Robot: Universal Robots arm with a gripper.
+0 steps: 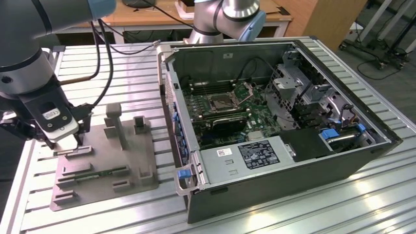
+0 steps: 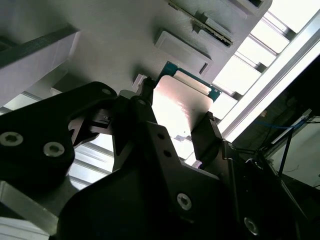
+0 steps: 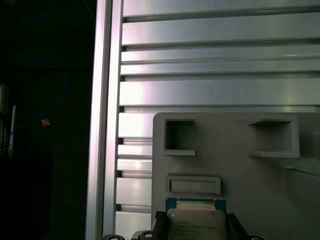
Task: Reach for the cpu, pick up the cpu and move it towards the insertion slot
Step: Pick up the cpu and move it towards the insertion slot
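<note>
The gripper (image 1: pixel 68 145) hangs low over the grey tray (image 1: pixel 104 161), its fingers (image 2: pixel 206 131) pinching the cpu (image 2: pixel 182 97) by two opposite edges (leaving its flat top free). The cpu is already lifted but still well apart from the insertion slot (image 1: pixel 221 102) inside the computer case (image 1: pixel 260 190).

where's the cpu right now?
The cpu is right at the gripper, at the grey fixture plate on the exterior view's left, outside the computer case.
</note>
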